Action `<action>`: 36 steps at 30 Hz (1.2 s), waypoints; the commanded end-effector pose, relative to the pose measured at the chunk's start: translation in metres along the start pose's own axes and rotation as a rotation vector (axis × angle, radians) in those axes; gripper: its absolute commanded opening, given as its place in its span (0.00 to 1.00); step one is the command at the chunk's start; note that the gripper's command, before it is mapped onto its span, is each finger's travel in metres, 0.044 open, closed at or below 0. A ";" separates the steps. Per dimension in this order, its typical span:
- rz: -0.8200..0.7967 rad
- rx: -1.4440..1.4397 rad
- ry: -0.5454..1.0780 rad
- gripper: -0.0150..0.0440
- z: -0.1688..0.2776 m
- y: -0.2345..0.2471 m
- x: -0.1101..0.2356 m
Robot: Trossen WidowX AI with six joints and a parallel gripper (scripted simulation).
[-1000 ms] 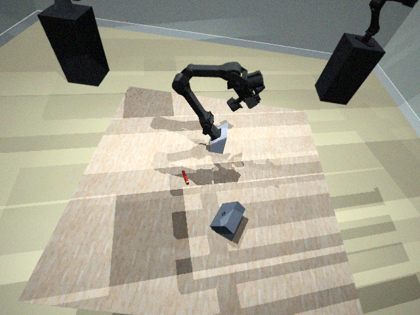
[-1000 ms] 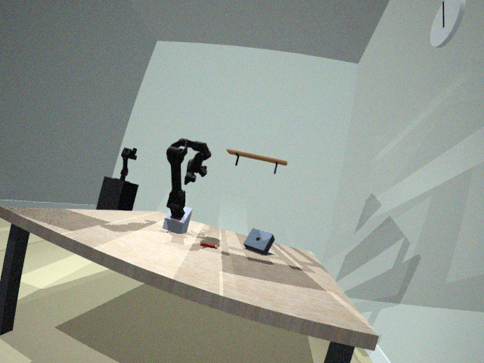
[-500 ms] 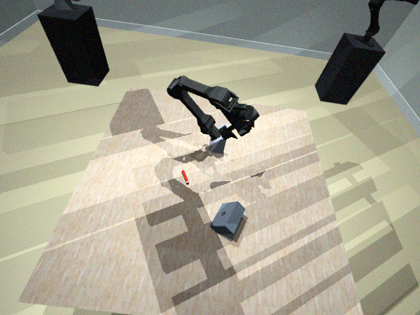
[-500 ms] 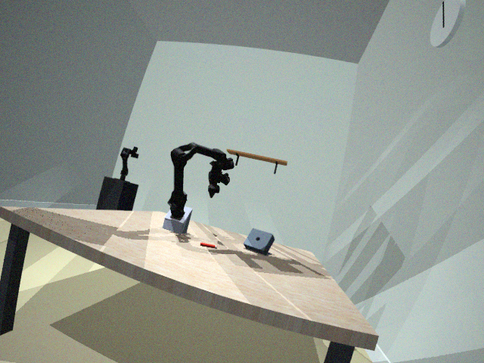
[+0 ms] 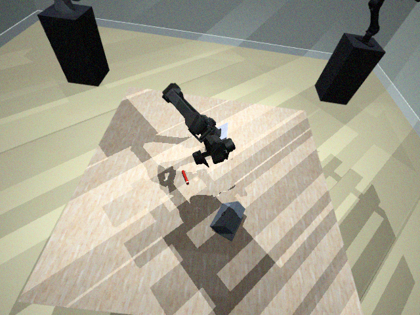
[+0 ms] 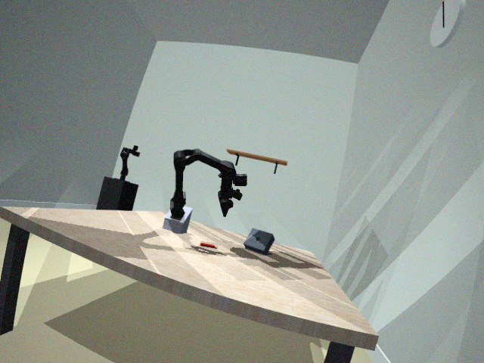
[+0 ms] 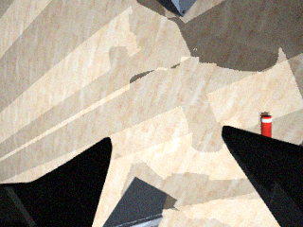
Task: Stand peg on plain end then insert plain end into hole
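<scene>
The red peg [image 5: 185,176] [image 6: 208,244] lies flat on the wooden table [image 5: 102,244] [image 6: 273,296]. Its white band is at the end nearer the panel. In the wrist view the peg [image 7: 266,127] shows at the right, its lower part hidden behind the right finger. The dark grey sloped panel block [image 5: 228,219] [image 6: 259,241] stands on the table beyond the peg; only its corner [image 7: 177,5] shows at the top of the wrist view. My gripper [image 5: 203,161] [image 6: 225,211] [image 7: 167,136] is open and empty. It points down, well above the table, a little to one side of the peg.
The arm's pale base block [image 6: 178,222] stands on the table behind the peg. Two black pedestals [image 5: 74,44] [image 5: 349,67] with other robot arms are on the floor beyond the table. A wooden shelf [image 6: 255,156] hangs on the back wall.
</scene>
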State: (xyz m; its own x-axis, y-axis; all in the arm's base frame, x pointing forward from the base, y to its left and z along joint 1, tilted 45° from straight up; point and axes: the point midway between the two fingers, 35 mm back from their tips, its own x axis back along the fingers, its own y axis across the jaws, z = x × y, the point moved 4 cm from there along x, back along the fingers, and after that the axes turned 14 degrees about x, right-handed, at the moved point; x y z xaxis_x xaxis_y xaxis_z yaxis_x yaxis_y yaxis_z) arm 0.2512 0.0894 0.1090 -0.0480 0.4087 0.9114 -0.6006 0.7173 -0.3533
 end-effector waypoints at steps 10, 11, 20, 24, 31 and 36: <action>0.242 0.071 0.258 1.00 0.056 -0.119 -0.035; 0.247 0.074 0.269 1.00 0.059 -0.122 -0.036; 0.247 0.075 0.272 1.00 0.061 -0.125 -0.043; 0.247 0.075 0.271 1.00 0.062 -0.127 -0.050; 0.246 0.075 0.270 1.00 0.064 -0.130 -0.060; 0.246 0.075 0.270 1.00 0.066 -0.132 -0.068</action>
State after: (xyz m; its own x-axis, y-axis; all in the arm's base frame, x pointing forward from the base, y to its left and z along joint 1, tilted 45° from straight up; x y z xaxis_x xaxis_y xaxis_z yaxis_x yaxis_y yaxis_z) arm 0.2822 -0.0664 0.1113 0.0048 0.7023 0.7119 -0.6501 0.5432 -0.5314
